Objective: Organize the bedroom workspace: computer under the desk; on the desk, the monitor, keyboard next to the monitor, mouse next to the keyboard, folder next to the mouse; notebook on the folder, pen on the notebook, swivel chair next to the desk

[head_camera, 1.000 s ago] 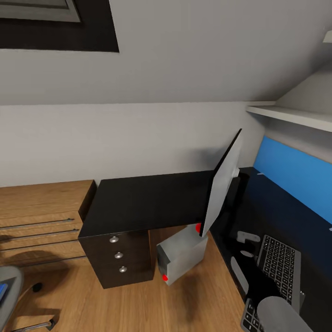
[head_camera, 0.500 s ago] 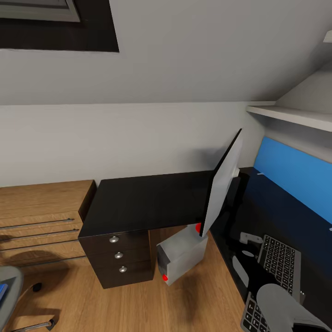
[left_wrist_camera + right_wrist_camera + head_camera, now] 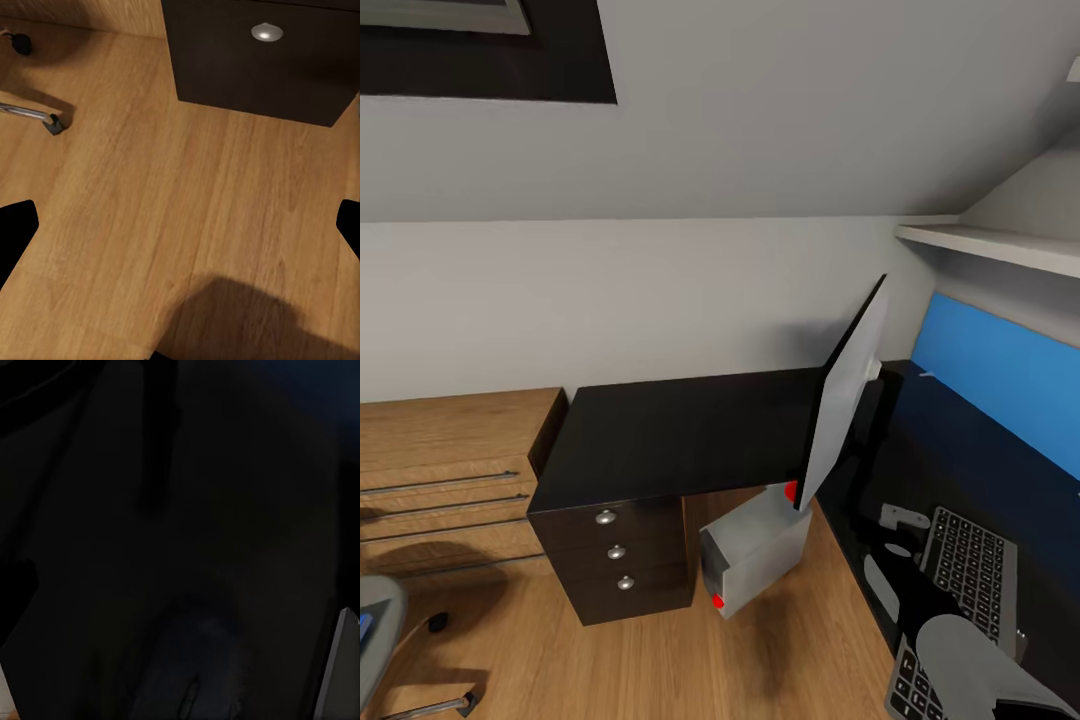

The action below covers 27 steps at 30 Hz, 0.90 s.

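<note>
Holding our right arm (image 3: 985,665) over the keyboard (image 3: 960,590) on the counter (image 3: 680,435), we judge the mouse comes next; left jaws hang apart above floor, right jaws' state unclear.

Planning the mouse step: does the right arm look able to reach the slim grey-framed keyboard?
Probably yes: the right arm already hangs over the glossy black desk right beside the keyboard, with nothing between them.

The glossy black L-shaped tabletop (image 3: 670,430) carries the monitor (image 3: 845,395), seen edge-on near the inner corner, and the keyboard (image 3: 960,590) further along. The wooden floor (image 3: 640,660) bears the light grey computer (image 3: 755,560) under the desk, just beside the black drawers (image 3: 620,555), and the swivel chair's chrome base (image 3: 34,116).
</note>
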{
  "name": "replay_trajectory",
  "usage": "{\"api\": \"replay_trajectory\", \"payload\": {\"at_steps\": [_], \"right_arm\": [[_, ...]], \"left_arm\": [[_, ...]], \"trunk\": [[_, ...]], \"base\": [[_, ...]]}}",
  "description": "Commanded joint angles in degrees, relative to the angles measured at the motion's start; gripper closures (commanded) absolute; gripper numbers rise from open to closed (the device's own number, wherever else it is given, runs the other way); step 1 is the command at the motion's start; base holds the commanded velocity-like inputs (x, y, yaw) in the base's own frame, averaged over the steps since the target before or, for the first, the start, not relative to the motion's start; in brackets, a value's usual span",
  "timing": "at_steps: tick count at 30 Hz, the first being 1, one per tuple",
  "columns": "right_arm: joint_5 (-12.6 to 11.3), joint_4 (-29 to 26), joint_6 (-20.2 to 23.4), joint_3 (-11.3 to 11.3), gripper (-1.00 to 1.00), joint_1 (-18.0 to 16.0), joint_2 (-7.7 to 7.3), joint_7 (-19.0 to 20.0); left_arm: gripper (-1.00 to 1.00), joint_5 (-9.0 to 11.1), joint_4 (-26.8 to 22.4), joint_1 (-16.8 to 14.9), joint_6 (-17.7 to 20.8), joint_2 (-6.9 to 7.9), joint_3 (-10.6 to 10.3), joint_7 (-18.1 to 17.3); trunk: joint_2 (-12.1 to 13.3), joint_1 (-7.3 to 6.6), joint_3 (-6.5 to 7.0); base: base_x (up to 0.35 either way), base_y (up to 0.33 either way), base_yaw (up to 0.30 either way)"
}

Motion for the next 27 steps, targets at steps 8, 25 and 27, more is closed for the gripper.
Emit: {"api": "replay_trajectory", "payload": {"at_steps": [8,25,27], "right_arm": [[-0.60,-0.07,3.01,0.06,-1.00,-0.46,-0.01,-0.21],[-0.60,0.03,6.38,-3.72,-1.00,-0.81,-0.22,-0.13],[-0.59,0.12,6.43,-3.78,-1.00,-0.81,-0.25,-0.13]], "left_arm": [[-1.00,0.42,0.01,-0.04,-0.21,0.07,-0.49,0.44],[-1.00,0.42,0.01,-0.04,-0.21,0.03,-0.49,0.45],[-1.00,0.42,0.01,-0.04,-0.21,0.03,-0.49,0.45]], "trunk": [[-3.27,1.77,-1.51],[-9.29,5.06,-4.20],[-9.29,5.06,-4.20]], "base": [[0.000,0.000,0.000],[0.000,0.000,0.000],[0.000,0.000,0.000]]}}
